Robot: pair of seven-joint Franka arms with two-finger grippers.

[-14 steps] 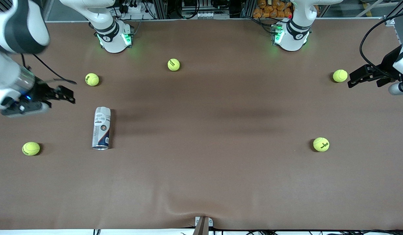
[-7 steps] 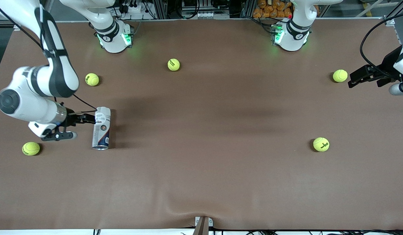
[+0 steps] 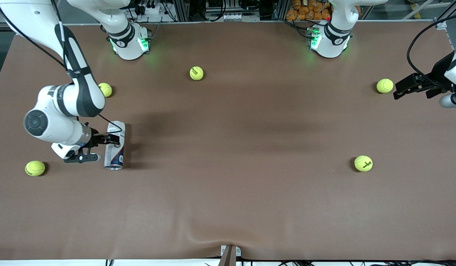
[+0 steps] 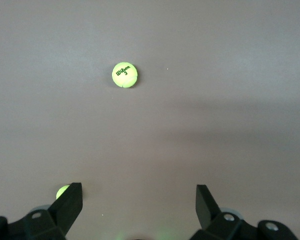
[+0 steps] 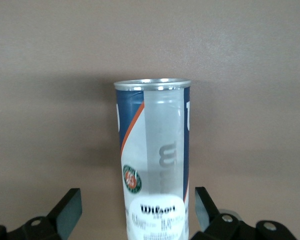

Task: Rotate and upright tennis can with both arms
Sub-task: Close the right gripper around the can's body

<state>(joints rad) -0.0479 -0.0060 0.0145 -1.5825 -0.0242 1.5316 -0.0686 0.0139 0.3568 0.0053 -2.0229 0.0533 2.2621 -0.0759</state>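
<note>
The tennis can lies on its side on the brown table toward the right arm's end, its silver rim end nearer the front camera. My right gripper is open and still above the can, its fingers spread to either side. In the right wrist view the can runs between the two fingers with a gap on each side, the rim at the end away from the wrist. My left gripper is open and empty, waiting over the left arm's end of the table beside a tennis ball.
Several yellow-green tennis balls lie scattered: one beside the right arm's elbow, one near the can, one near the bases, one toward the left arm's end. The left wrist view shows a ball on bare table.
My right arm has swung in from the table's end and brought its open gripper down to just above the can. The can and the left arm have not moved.
</note>
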